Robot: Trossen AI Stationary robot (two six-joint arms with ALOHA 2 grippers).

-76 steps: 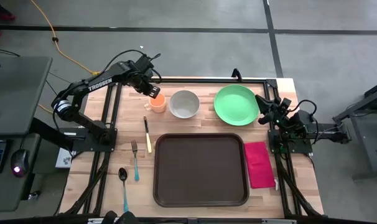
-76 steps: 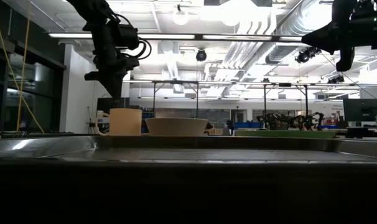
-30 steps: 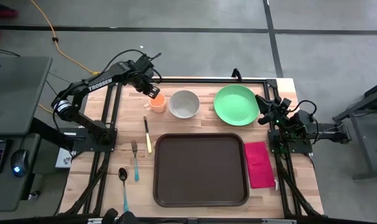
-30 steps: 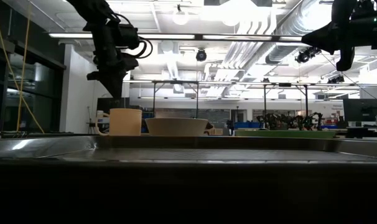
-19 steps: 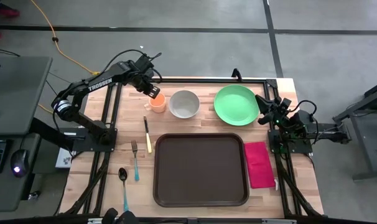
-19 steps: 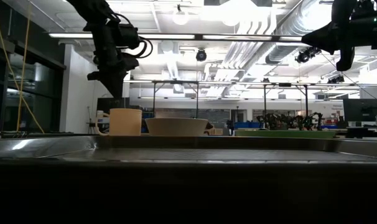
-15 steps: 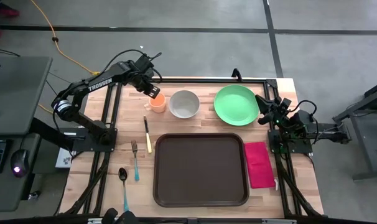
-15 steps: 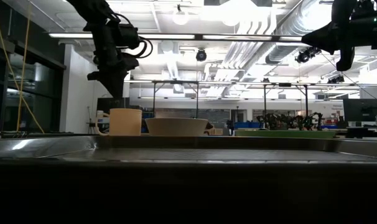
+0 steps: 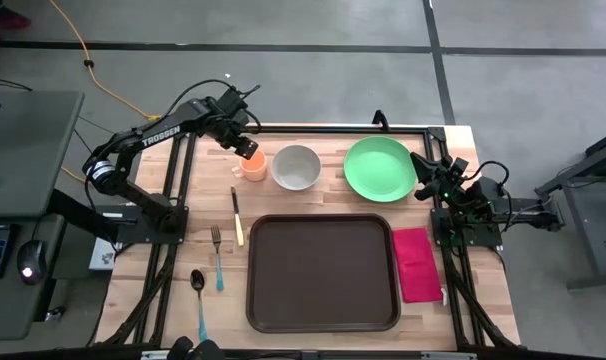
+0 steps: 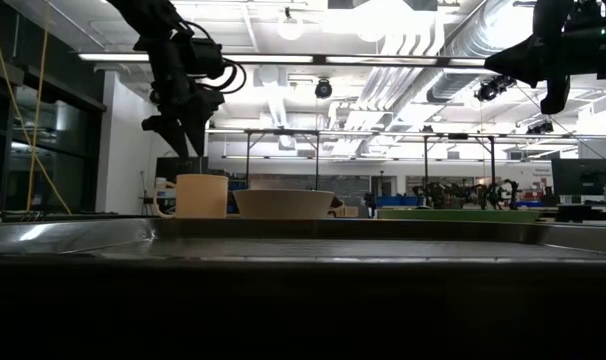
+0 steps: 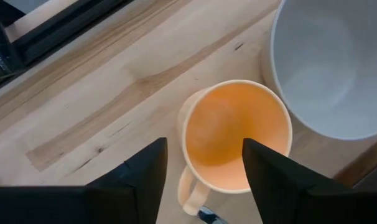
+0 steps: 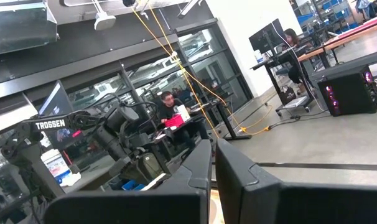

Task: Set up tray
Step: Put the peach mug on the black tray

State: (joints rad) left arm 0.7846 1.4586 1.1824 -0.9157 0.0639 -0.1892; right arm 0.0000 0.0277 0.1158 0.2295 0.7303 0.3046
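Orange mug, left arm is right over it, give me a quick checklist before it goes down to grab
1. Left gripper open: ok, fingers spread.
2. Gripper over the mug: ok in the wrist view, both fingers straddling the rim on the handle side.
3. Mug upright: ok.
4. Gap to the bowl: cannot tell, they sit very close.
5. Tray free for it: ok.
6. Right gripper out of the way: ok, by the plate.
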